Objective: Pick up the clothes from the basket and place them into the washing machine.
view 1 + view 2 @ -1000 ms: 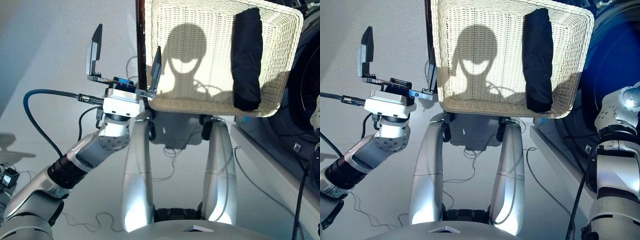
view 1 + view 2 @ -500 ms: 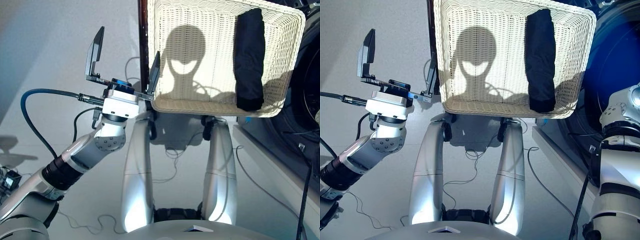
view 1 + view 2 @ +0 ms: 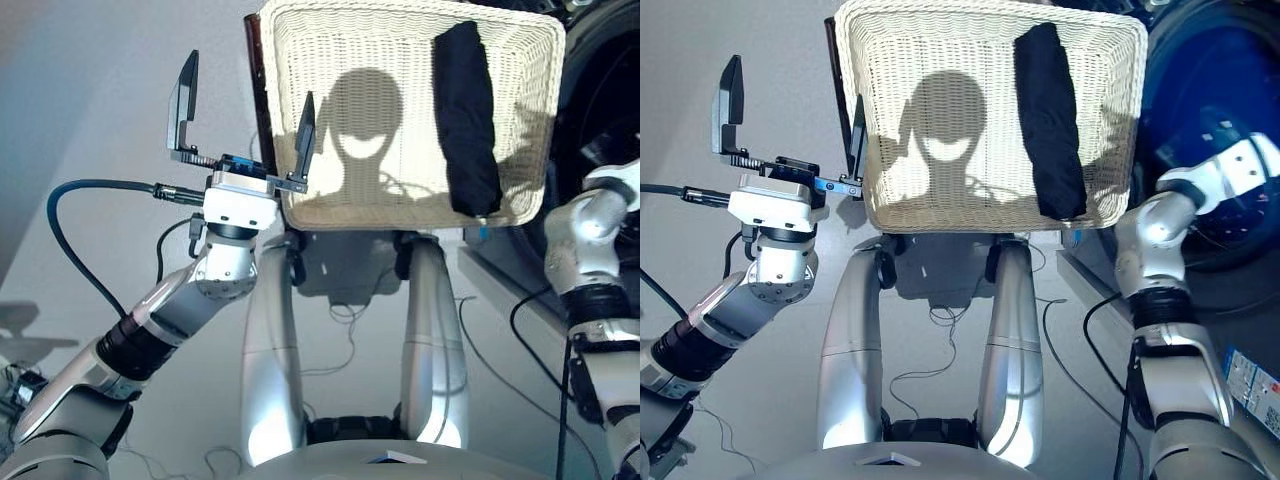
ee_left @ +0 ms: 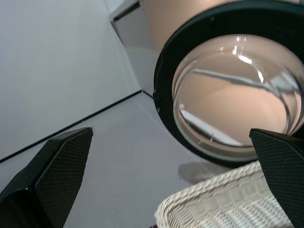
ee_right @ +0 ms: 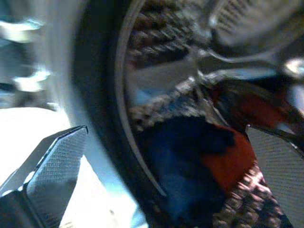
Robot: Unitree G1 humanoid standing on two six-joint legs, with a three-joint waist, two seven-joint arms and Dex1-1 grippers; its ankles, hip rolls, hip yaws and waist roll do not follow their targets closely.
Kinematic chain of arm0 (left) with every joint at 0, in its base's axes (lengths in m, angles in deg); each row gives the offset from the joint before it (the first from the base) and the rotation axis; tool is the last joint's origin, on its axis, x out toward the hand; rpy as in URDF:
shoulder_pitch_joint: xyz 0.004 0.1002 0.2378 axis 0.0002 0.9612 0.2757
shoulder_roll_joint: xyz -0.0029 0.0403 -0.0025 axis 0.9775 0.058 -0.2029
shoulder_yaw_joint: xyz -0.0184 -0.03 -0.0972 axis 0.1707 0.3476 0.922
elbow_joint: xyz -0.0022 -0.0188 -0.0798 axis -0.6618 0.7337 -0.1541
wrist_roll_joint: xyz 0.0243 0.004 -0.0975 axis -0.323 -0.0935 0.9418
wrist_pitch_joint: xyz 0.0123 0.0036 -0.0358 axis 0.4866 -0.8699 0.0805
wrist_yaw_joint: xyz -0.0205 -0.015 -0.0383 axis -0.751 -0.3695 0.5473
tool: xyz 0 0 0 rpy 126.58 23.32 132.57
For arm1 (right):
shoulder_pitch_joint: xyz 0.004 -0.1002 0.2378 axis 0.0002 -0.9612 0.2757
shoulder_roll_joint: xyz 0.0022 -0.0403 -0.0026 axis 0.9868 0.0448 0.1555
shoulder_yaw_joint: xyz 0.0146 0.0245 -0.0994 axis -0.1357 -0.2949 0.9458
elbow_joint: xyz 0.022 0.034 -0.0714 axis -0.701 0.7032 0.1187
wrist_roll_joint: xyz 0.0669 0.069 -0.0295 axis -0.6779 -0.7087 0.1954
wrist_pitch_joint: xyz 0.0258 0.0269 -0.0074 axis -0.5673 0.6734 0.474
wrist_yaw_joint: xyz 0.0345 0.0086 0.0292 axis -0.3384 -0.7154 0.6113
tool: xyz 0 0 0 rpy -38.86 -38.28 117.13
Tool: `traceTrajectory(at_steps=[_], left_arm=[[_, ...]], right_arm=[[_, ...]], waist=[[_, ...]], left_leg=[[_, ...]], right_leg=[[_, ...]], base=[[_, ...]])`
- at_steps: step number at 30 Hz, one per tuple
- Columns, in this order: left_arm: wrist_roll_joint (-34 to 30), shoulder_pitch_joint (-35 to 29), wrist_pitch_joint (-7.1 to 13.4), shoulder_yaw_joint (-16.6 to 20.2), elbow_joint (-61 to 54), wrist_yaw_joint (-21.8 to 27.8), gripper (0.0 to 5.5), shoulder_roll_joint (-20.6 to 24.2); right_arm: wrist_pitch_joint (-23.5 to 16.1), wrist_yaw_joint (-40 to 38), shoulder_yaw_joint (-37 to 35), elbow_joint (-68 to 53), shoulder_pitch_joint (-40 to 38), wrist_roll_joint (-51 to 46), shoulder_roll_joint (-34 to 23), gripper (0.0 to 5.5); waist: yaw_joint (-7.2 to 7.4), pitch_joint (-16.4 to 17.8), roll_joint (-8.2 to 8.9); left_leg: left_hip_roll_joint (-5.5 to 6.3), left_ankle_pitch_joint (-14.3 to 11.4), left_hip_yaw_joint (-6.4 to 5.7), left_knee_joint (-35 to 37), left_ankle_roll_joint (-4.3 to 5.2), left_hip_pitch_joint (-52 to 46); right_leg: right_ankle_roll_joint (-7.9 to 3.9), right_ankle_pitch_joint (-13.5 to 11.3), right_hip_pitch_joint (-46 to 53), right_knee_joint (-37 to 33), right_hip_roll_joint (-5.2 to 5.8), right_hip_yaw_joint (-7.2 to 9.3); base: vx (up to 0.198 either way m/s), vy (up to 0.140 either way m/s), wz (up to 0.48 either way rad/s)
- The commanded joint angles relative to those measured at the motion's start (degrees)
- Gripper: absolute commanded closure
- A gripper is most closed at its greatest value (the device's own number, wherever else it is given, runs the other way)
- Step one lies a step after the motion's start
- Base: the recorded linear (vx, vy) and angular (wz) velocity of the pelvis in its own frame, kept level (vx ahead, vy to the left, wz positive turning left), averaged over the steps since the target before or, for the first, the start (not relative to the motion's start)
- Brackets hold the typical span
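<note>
With both pincers spread and empty, we judge the black bundle (image 3: 465,118) in the basket (image 3: 300,70) soft, light and floppy, best pinched mid-length.

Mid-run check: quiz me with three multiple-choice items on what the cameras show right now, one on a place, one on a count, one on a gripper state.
1. Where in the basket does the black bundle lie?
A. along the robot's right side
B. across the middle
C. along the robot's left side

2. How many bundles are left in the basket?
A. three
B. one
C. none

3. How is the left gripper?
A. shut on a navy bundle
B. shut and empty
C. open and empty

Answers:
1 A: the bundle runs lengthwise near the right rim.
2 B: only the black one lies on the wicker.
3 C: its two fingers stand wide apart beside the basket's left rim, nothing between them.
</note>
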State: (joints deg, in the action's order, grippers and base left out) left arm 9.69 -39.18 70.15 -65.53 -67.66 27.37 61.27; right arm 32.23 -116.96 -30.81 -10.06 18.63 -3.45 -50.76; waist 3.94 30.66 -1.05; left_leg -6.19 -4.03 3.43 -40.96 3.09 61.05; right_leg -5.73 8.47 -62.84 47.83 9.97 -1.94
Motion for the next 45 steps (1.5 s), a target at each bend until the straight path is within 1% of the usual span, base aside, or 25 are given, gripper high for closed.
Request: traceTrajectory(at_steps=[1, 3, 4, 5, 8, 9, 10, 12, 13, 15, 17, 19, 20, 21, 22, 23, 25, 26, 27, 28, 30, 31, 36, 41, 45], left_arm=[[-3.9, 1.4, 1.9, 1.4, -3.0, -1.5, 0.00, 0.0], [-4.5, 1.3, 2.0, 1.0, -2.7, -1.2, 0.00, 0.2], [-4.6, 1.3, 2.0, 1.0, -2.7, -1.2, 0.00, 0.2], [-5.1, 1.3, 2.1, 0.9, -2.9, -1.1, 0.00, 0.6], [-5.3, 1.7, 2.3, 1.1, -3.3, -1.2, 0.00, 0.9], [-5.3, 1.9, 2.6, 1.2, -3.5, -1.2, 0.00, 1.2], [-5.2, 1.9, 2.9, 0.7, -3.8, -1.0, 0.00, 1.6], [-5.2, 1.9, 2.9, 0.8, -4.0, -1.1, 0.00, 1.6], [-4.3, 1.7, 3.1, 0.4, -4.2, -1.0, 0.00, 1.6], [-3.9, 1.6, 3.3, 0.3, -4.2, -0.8, 0.00, 1.7], [-2.8, 1.3, 3.6, 0.0, -4.5, -0.4, 0.00, 1.7], [-1.7, 1.1, 3.9, -0.2, -4.8, -0.3, 0.00, 1.4], [0.0, 1.4, 4.6, -0.1, -5.2, 0.1, 0.00, 0.8], [0.0, 1.4, 4.6, 0.0, -5.2, 0.2, 0.00, 0.9], [1.8, 1.0, 5.0, -0.4, -5.2, 1.2, 0.00, 0.2], [1.8, 1.0, 5.0, -0.4, -5.2, 1.2, 0.00, 0.2], [2.5, 0.6, 4.9, -1.2, -4.8, 1.3, 0.00, -1.1], [2.5, 0.5, 4.9, -1.2, -4.8, 1.3, 0.00, -1.1], [2.5, 0.5, 4.8, -1.4, -4.6, 1.5, 0.00, -1.3], [2.4, 0.3, 4.7, -1.9, -4.5, 1.4, 0.00, -1.4], [2.3, 0.2, 4.6, -1.8, -4.4, 1.4, 0.00, -1.3], [2.2, -0.1, 4.8, -1.9, -4.6, 1.5, 0.00, -1.2], [2.2, -0.8, 4.5, -2.6, -4.5, 1.7, 0.00, -1.7], [0.6, -1.7, 3.7, -3.3, -4.7, 2.1, 0.00, -1.7], [-0.2, -2.1, 2.8, -3.6, -4.8, 2.0, 0.00, -1.6]], right_arm=[[-1.7, 1.6, 1.2, -6.7, -0.4, 7.1, 0.4, 0.00], [-0.3, 4.5, 5.1, -10.7, -1.2, 10.9, 0.3, 0.00], [-0.3, 4.4, 5.2, -10.7, -1.2, 10.9, 0.3, 0.00], [0.7, 5.5, 7.8, -12.4, -0.4, 13.7, -0.5, 0.00], [1.4, 6.7, 10.3, -13.2, 0.9, 15.4, -1.3, 0.00], [2.3, 8.1, 12.0, -13.5, 2.2, 16.7, -2.4, 0.00], [3.4, 9.1, 14.2, -12.9, 4.3, 17.8, -3.6, 0.00], [3.7, 9.7, 15.1, -12.4, 5.4, 17.1, -3.9, 0.00], [4.6, 11.2, 16.9, -10.1, 8.1, 15.8, -3.9, 0.00], [5.2, 11.9, 18.0, -8.7, 9.7, 15.6, -4.1, 0.00], [6.1, 12.8, 19.7, -5.1, 12.8, 15.2, -4.4, 0.00], [6.8, 12.9, 20.2, 0.8, 15.9, 13.0, -3.4, 0.00], [7.3, 13.2, 20.1, 6.7, 18.7, 9.5, -1.6, 0.00], [7.3, 13.2, 20.2, 6.9, 18.9, 9.4, -1.6, 0.00], [8.2, 13.2, 20.0, 12.9, 21.3, 7.3, -0.4, 0.00], [8.1, 13.2, 20.0, 13.0, 21.5, 7.3, -0.4, 0.00], [8.9, 13.0, 19.1, 20.1, 23.4, 5.8, -0.1, 0.00], [8.8, 13.0, 19.2, 20.2, 23.5, 5.7, -0.1, 0.00], [9.0, 13.1, 18.7, 22.3, 24.1, 5.2, 0.0, 0.00], [9.5, 13.3, 17.6, 28.0, 25.5, 3.0, 0.3, 0.00], [9.8, 13.8, 17.6, 30.5, 26.3, 2.7, 0.1, 0.00], [10.6, 14.7, 17.6, 33.9, 27.1, 2.4, -0.4, 0.00], [11.6, 16.0, 17.2, 39.4, 28.7, 0.9, -1.3, 0.00], [13.6, 17.8, 20.1, 41.9, 30.1, 5.0, -1.9, 0.00], [14.3, 18.4, 21.1, 42.5, 30.9, 6.0, -0.5, 0.00]], waist=[[-0.05, -0.9, 1.76], [0.07, -0.9, 2.00], [0.11, -0.9, 2.02], [0.03, -0.9, 2.10], [-0.11, -0.9, 2.12], [-0.30, -0.9, 2.14], [-0.57, -0.9, 2.20], [-0.62, -0.9, 2.17], [-1.09, -0.9, 2.10], [-1.20, -0.9, 2.04], [-1.68, -0.9, 1.94], [-2.20, -0.9, 1.57], [-2.80, -0.9, 1.13], [-2.74, -0.9, 1.13], [-3.23, -0.9, 0.72], [-3.20, -0.9, 0.71], [-3.56, -0.9, 0.34], [-3.54, -0.9, 0.30], [-3.63, -0.9, 0.11], [-3.94, -0.9, -0.33], [-4.12, -0.9, -0.62], [-4.37, -0.9, -1.00], [-4.80, -0.9, -1.78], [-5.19, -0.9, -2.43], [-5.20, -0.9, -2.79]], left_leg=[[-0.63, -3.5, 0.06, 1.2, 1.19, -4.6], [-0.68, -3.3, 0.08, 1.5, 1.16, -5.0], [-0.66, -3.3, 0.08, 1.6, 1.16, -5.0], [-0.62, -3.3, 0.03, 1.6, 1.12, -5.1], [-0.57, -3.2, -0.02, 1.6, 1.10, -5.2], [-0.58, -3.2, -0.08, 1.6, 1.09, -5.4], [-0.61, -3.3, -0.10, 1.6, 1.12, -5.4], [-0.61, -3.3, -0.23, 1.6, 1.13, -5.4], [-0.51, -3.3, -0.36, 1.4, 1.13, -5.3], [-0.48, -3.4, -0.40, 1.1, 1.12, -5.1], [-0.38, -3.5, -0.50, 0.6, 1.16, -4.6], [-0.38, -3.6, -0.59, 0.0, 1.20, -4.0], [-0.35, -3.7, -0.66, -0.4, 1.20, -3.4], [-0.36, -3.7, -0.68, -0.5, 1.20, -3.3], [-0.21, -3.9, -0.70, -0.9, 1.26, -2.8], [-0.21, -3.9, -0.73, -1.0, 1.26, -2.7], [-0.01, -4.0, -0.96, -1.7, 1.34, -1.9], [-0.02, -4.0, -0.99, -1.7, 1.34, -1.8], [-0.06, -4.1, -1.09, -1.9, 1.36, -1.6], [0.12, -4.1, -1.23, -2.3, 1.45, -1.0], [0.09, -4.1, -1.33, -2.6, 1.50, -0.5], [0.16, -4.1, -1.38, -2.9, 1.60, 0.1], [0.41, -4.3, -1.67, -4.2, 1.64, 1.7], [0.15, -5.1, -1.57, -7.0, 1.60, 4.0], [0.09, -5.7, -1.51, -9.4, 1.55, 6.0]], right_leg=[[-0.49, -2.1, 2.3, -5.2, -1.14, 0.00], [-0.55, -2.4, 2.7, -5.6, -1.13, 0.05], [-0.55, -2.4, 2.8, -5.7, -1.11, 0.04], [-0.52, -2.5, 2.9, -5.8, -1.16, 0.18], [-0.48, -2.6, 3.0, -6.0, -1.21, 0.22], [-0.49, -2.6, 3.1, -5.9, -1.28, 0.24], [-0.50, -2.6, 3.2, -5.8, -1.31, 0.30], [-0.48, -2.6, 3.2, -5.8, -1.35, 0.26], [-0.43, -2.7, 3.2, -5.8, -1.35, 0.29], [-0.42, -2.6, 3.0, -5.6, -1.33, 0.38], [-0.39, -2.5, 2.7, -5.1, -1.29, 0.47], [-0.35, -2.2, 2.1, -4.4, -1.17, 0.64], [-0.23, -1.9, 1.5, -3.7, -1.11, 0.81], [-0.22, -1.9, 1.4, -3.7, -1.12, 0.81], [-0.10, -1.5, 0.9, -3.0, -1.03, 1.02], [-0.10, -1.5, 0.9, -3.0, -1.03, 1.03], [-0.06, -1.2, 0.1, -2.0, -1.01, 1.18], [-0.05, -1.2, 0.0, -2.0, -1.00, 1.20], [-0.06, -1.1, -0.2, -1.7, -0.95, 1.33], [-0.07, -1.0, -0.7, -1.2, -0.79, 1.50], [-0.06, -0.9, -1.2, -0.8, -0.77, 1.54], [-0.08, -0.7, -1.7, -0.2, -0.73, 1.60], [-0.11, -0.6, -3.3, 1.1, -0.67, 1.71], [-0.35, 0.6, -6.1, 4.6, -0.33, 1.72], [-0.47, 1.4, -8.5, 7.6, -0.67, 1.97]], base=[[0.000, 0.000, 0.000], [0.000, 0.000, 0.000], [0.000, 0.000, 0.000], [0.000, 0.000, 0.000], [0.000, 0.000, 0.000], [0.000, 0.000, 0.000], [0.000, 0.000, 0.000], [0.000, 0.000, 0.000], [0.000, 0.000, 0.000], [0.000, 0.000, 0.000], [0.000, 0.000, 0.000], [0.000, 0.000, 0.000], [0.000, 0.000, 0.000], [0.000, 0.000, 0.000], [0.000, 0.000, 0.000], [0.000, 0.000, 0.000], [0.000, 0.000, 0.000], [0.000, 0.000, 0.000], [0.000, 0.000, 0.000], [0.000, 0.000, 0.000], [0.000, 0.000, 0.000], [0.000, 0.000, 0.000], [0.000, 0.000, 0.000], [0.000, 0.000, 0.000], [0.000, 0.000, 0.000]])
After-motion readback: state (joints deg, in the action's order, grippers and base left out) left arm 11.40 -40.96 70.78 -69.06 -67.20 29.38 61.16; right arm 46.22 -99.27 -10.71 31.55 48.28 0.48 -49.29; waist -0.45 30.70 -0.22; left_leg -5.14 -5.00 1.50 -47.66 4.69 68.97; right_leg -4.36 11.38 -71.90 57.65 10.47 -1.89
